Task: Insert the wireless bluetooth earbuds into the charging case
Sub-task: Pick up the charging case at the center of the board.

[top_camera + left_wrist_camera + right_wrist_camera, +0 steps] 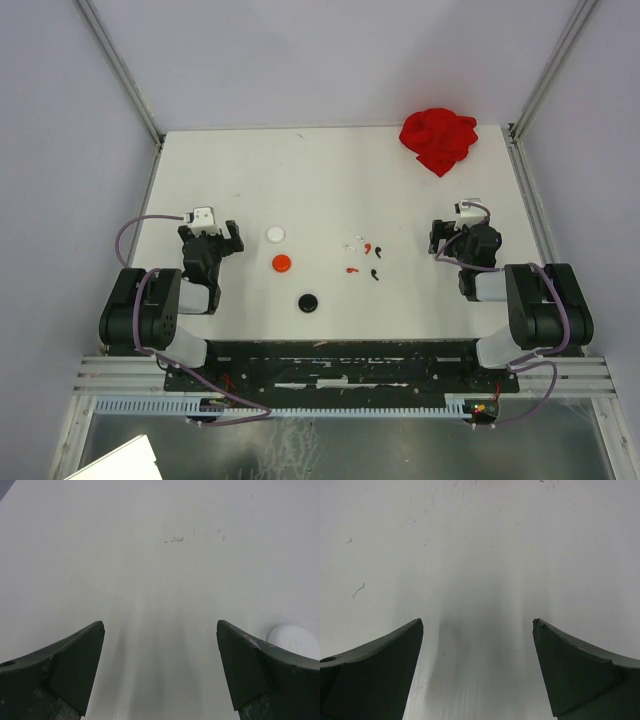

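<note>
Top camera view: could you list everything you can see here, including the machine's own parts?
white disc: one, white, left of centre, farthest back of the three discs
red disc: one, red, just nearer than the white one
black disc: one, black, nearest the arms
earbuds: roughly six tiny pieces, white, red and black, scattered right of the discs; exact count hard to tell
cloth: one, red, crumpled, far right corner
table: one, white
left gripper: one, black, open and empty, left of the white disc
right gripper: one, black, open and empty, over bare table on the right
</note>
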`<state>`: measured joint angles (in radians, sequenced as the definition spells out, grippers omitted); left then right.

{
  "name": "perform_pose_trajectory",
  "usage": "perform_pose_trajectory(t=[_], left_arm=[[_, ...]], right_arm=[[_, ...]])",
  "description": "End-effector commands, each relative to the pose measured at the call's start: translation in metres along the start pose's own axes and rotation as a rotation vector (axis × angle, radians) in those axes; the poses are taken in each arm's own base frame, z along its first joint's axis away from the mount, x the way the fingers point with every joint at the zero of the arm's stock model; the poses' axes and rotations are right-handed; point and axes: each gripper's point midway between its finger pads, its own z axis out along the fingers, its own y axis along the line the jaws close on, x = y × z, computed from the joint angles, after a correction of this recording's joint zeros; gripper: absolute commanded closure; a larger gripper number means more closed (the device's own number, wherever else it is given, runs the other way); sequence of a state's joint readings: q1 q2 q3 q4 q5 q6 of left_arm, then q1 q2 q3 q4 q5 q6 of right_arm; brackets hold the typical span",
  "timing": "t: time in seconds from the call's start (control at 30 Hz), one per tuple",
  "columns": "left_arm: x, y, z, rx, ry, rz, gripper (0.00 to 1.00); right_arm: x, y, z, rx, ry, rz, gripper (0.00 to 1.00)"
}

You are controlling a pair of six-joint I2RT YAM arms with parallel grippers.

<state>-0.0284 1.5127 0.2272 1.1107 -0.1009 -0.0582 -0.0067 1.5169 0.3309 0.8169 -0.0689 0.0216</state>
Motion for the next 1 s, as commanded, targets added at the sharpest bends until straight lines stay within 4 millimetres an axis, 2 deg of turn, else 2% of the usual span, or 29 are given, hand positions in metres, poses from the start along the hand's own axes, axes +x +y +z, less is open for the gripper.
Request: perform_pose_trajectory(t=[0.0, 0.7, 0.77, 0.83, 0.9, 0.93, 0.97], left_arm=[[-0.018, 0.001, 0.004, 0.0, -0.067, 0.039, 0.01], [-0.017, 0.001, 0.004, 0.0, -0.067, 0.039, 0.01], [-0.025, -0.003, 0.006, 0.022, -0.077, 0.047, 0.01], [-0.041, -0.009, 0.012, 0.046, -0.042, 0.056, 0.01], [-0.054, -0.005, 0.014, -0.006, 0.047, 0.01, 0.01], [-0.071, -0.005, 0.016, -0.026, 0.041, -0.035, 0.01], [-0.082, -0.007, 0.016, -0.031, 0.045, -0.08, 0.01]], right_arm=[[-0.031, -0.001, 0.006, -0.001, -0.093, -0.003, 0.01], [-0.031, -0.001, 0.007, 0.0, -0.093, -0.003, 0.01], [-0.033, -0.002, 0.006, 0.01, -0.101, 0.004, 0.01], [-0.045, 0.001, 0.001, -0.007, -0.095, -0.001, 0.01], [-0.069, 0.005, -0.007, -0.013, -0.035, -0.005, 0.01], [-0.087, 0.006, -0.012, -0.01, -0.034, 0.033, 0.01], [-0.12, 0.011, -0.018, -0.031, -0.069, 0.072, 0.01]])
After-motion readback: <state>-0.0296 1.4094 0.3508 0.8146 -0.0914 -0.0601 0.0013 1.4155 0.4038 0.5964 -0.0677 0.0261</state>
